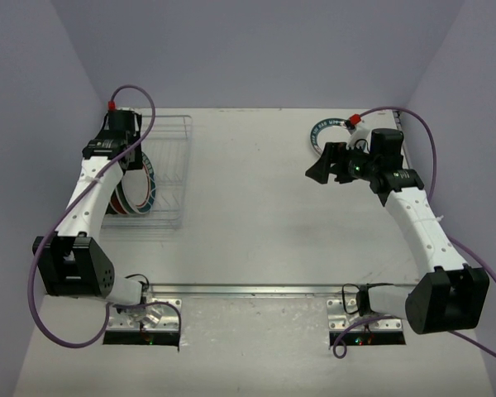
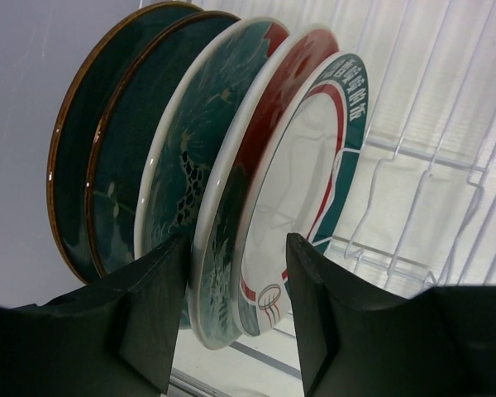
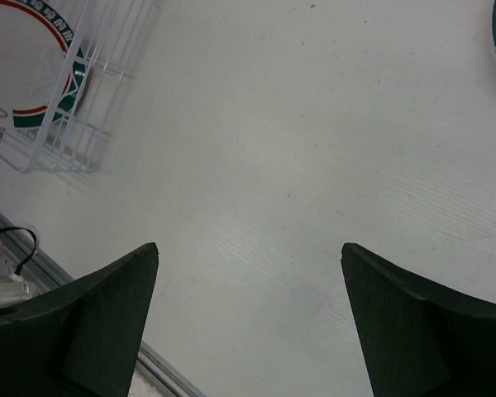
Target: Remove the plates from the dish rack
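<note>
– Black fingers (image 2: pixel 149 322) of my left gripper (image 2: pixel 236 244) are spread, nothing pinched. Two rims sit in the gap: the red-and-teal plate (image 2: pixel 256 141) and the white plate with the green lettered rim (image 2: pixel 302 182).
– Two? Which is the pick?
– Can't tell. Both stand on edge with faces parallel to my pads, and the stack runs across the jaw line. Closing from here would likely catch both, so I'd judge a sideways shift onto one rim is needed.
– Behind those?
– One teal patterned plate (image 2: pixel 186 149) just outside one finger, then two dark brown-rimmed plates (image 2: pixel 120 165). All are upright in the dish rack (image 2: pixel 413 165).
– Hidden?
– Bottom edges and the wires holding them are behind my fingers. Pad contact is unclear. In the top view my arm covers most of the stack.
– Other side?
– My right gripper (image 1: pixel 322 169) is spread too and empty, well apart across the table (image 1: pixel 248 231). Left is the nearer arm. One green-rimmed plate (image 1: pixel 317 132) lies flat beyond it, partly covered by the wrist.
</note>
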### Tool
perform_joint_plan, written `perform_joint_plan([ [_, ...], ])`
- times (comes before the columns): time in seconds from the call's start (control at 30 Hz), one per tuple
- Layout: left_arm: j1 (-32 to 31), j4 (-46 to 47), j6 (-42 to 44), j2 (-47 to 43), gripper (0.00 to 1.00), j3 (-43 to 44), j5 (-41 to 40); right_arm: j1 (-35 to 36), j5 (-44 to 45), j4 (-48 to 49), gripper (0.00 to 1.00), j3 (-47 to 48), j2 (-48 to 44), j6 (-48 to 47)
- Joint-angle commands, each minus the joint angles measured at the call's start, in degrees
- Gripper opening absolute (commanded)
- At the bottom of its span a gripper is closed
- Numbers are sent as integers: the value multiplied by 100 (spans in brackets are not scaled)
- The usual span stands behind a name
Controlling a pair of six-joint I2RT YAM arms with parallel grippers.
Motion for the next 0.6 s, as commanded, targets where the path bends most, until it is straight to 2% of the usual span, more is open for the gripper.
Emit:
perform_joint_plan([
  [0.0, 29, 271, 114, 144, 47, -205, -72, -12, 77, 267, 91, 32, -54, -126],
  [0.2, 29, 424, 116, 12, 47, -215, -109, -12, 69, 236, 91, -21, -65, -175],
  [0.43, 1, 631, 390, -497, 55, 155, -328, -4, 11, 258, 91, -38, -55, -113],
  [0.57, -350, 597, 799, -697, 57, 225, -158, -1, -17, 275, 91, -14, -5, -72],
])
